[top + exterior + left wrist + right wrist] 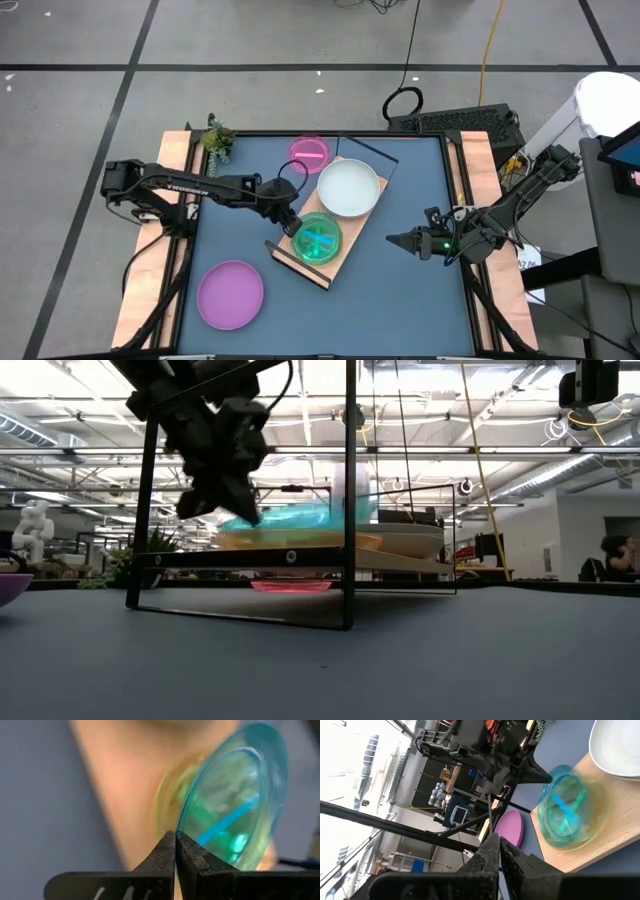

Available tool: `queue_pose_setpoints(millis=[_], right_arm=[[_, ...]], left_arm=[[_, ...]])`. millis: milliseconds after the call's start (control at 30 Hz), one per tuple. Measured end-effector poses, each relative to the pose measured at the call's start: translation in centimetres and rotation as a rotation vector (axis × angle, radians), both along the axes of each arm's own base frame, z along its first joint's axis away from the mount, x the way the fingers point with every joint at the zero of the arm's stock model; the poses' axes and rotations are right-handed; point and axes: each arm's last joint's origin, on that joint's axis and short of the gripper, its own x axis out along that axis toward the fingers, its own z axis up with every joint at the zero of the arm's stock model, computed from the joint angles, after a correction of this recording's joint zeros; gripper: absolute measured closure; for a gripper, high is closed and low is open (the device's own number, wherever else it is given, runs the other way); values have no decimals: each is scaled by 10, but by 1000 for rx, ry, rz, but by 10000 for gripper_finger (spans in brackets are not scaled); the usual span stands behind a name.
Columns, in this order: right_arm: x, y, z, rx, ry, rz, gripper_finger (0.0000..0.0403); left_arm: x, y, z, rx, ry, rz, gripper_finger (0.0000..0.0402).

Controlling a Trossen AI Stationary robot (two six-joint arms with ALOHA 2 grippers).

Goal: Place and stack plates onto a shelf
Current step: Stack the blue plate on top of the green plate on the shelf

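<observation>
The shelf [345, 245], a light-wood board on a thin black frame, lies slantwise at mid-table. A white plate [348, 188] rests on its far half. On its near half lies an orange-tinted plate [167, 802], with a translucent blue plate [318, 238] tilted above it and my left gripper [293, 226] shut on that plate. On the table a purple plate [230, 293] sits near left, and a pink plate [309, 150] lies by the shelf's far end. My right gripper [392, 240] hovers shut and empty, right of the shelf. My left gripper pinches the blue plate's rim [178, 836] between its two fingertips, on the plate's left side. The fingers come from the table's left, slanting downward. The plate is tilted, its held side low [262, 518]. Whether its held side touches the plates beneath, I cannot tell.
A small potted plant [217, 140] stands at the table's far left corner. Wooden side rails [150, 270] flank the dark mat. The low view shows an orange-tinted plate [300, 541] on the board beneath the blue one. Bare mat lies along the near edge, right of the purple plate.
</observation>
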Motion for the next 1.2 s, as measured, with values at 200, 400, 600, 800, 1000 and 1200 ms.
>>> queue_pose_setpoints(millis=[200, 400, 600, 800, 1000, 1200], right_arm=[[0, 0, 0, 0, 0, -1, 403], [0, 0, 0, 0, 0, -1, 403], [0, 0, 0, 0, 0, -1, 403], [0, 0, 0, 0, 0, -1, 403], [0, 0, 0, 0, 0, -1, 403], [0, 0, -1, -5, 5, -2, 403]], left_arm=[[3, 0, -5, -35, 13, 4, 399], [5, 1, -4, -55, -2, 22, 399], [4, 2, 1, -149, -32, -20, 399], [-2, 0, 3, -189, -2, -82, 399], [-8, 1, -4, -114, 75, -112, 399], [-8, 3, -7, -20, 94, -108, 399]])
